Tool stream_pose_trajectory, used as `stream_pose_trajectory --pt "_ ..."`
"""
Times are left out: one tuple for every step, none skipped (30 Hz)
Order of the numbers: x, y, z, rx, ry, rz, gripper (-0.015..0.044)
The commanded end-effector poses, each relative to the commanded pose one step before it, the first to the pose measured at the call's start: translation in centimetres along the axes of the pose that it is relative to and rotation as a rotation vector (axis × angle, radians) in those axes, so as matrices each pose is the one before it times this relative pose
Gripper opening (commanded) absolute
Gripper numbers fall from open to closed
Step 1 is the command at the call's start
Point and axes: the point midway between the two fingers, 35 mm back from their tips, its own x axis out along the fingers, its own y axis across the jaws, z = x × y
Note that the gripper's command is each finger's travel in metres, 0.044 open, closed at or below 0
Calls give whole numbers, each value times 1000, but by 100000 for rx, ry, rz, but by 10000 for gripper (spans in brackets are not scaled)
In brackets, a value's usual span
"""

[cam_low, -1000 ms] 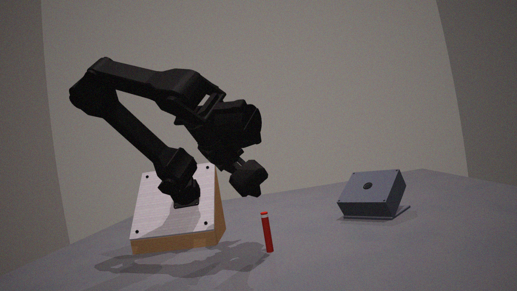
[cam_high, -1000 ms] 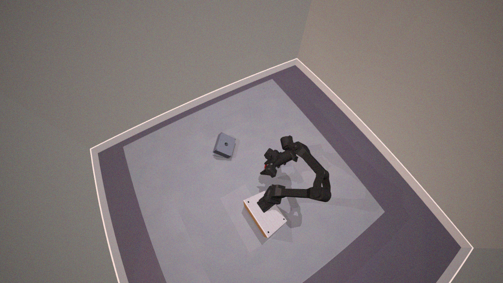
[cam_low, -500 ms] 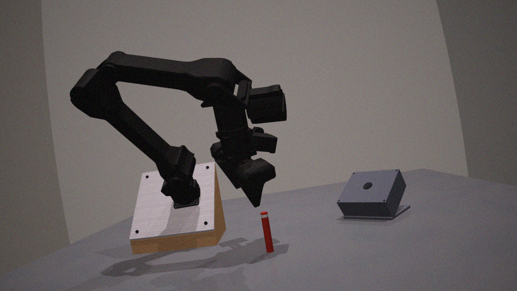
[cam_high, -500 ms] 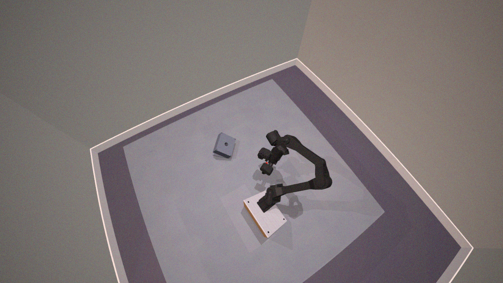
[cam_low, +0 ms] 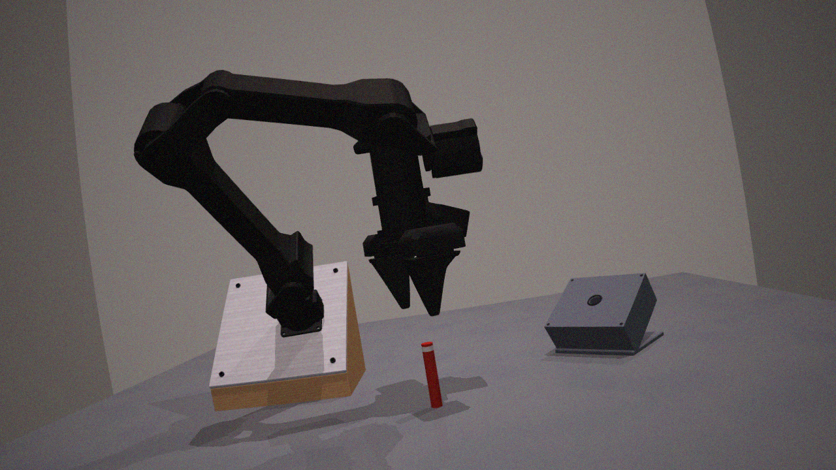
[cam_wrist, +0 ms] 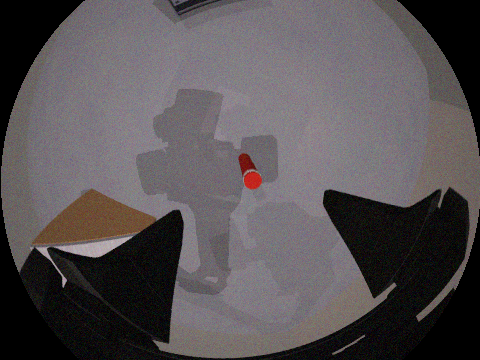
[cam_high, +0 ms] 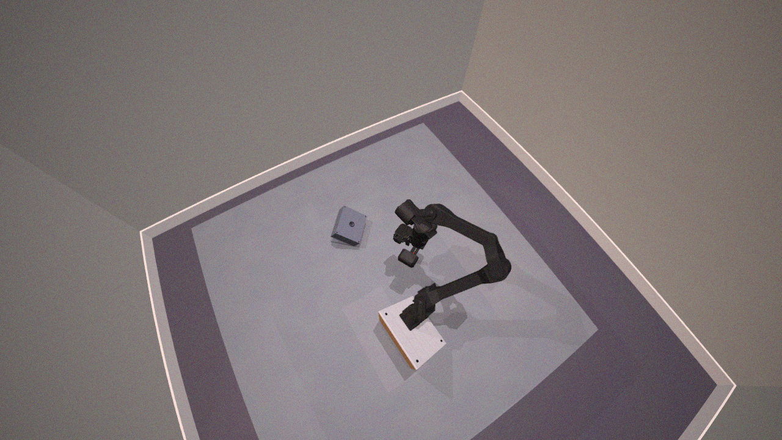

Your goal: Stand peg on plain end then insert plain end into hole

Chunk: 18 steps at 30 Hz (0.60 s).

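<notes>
A red peg (cam_low: 432, 376) (cam_wrist: 247, 165) stands upright on the table, its white band near the top end. It is hidden under the arm in the top view. My gripper (cam_low: 418, 311) (cam_wrist: 256, 208) is open and empty and points down, with its fingertips above the peg's top. In the wrist view the peg shows between the two fingers, a little beyond the line of their tips. The grey sloped panel (cam_high: 344, 230) (cam_low: 563, 309) stands apart from the peg. Its one hole (cam_high: 351, 223) (cam_low: 594, 299) is empty.
The arm is mounted on a white sloped plate (cam_high: 407, 340) (cam_low: 242, 339) on a wooden wedge (cam_low: 280, 393) (cam_wrist: 95, 216). The panel's near edge shows at the top of the wrist view. The arm's shadow falls around the peg. A pale raised rim (cam_high: 306, 157) borders the floor.
</notes>
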Motion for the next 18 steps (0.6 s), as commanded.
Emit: stream_pose_trajectory --pt "-83 -211 217 -86 1152 -2687 440" --pt "0 0 0 0 0 0 440" --pt "0 0 0 0 0 0 440" --pt "0 0 0 0 0 0 440" --pt "0 0 0 0 0 0 440" --pt "31 0 1 -204 -2 2 440" --pt "94 0 4 -612 -5 5 440" --pt "156 0 5 -1020 -8 6 440" --pt "199 -1 4 -1300 -8 3 440" --pt "200 -1 3 -1309 -5 -1 440" --pt "199 -2 0 -1309 -3 -6 440" --pt "199 -2 -2 -1309 0 -10 440" --pt "199 -2 -4 -1309 4 -15 440" --pt "198 -2 -6 -1309 7 -19 440" --pt "197 -2 -8 -1300 10 -23 440" --pt "154 -1 -7 -1019 11 -21 440" --pt "92 -1 -5 -612 7 -14 440" --pt "31 0 -2 -204 3 -5 440"
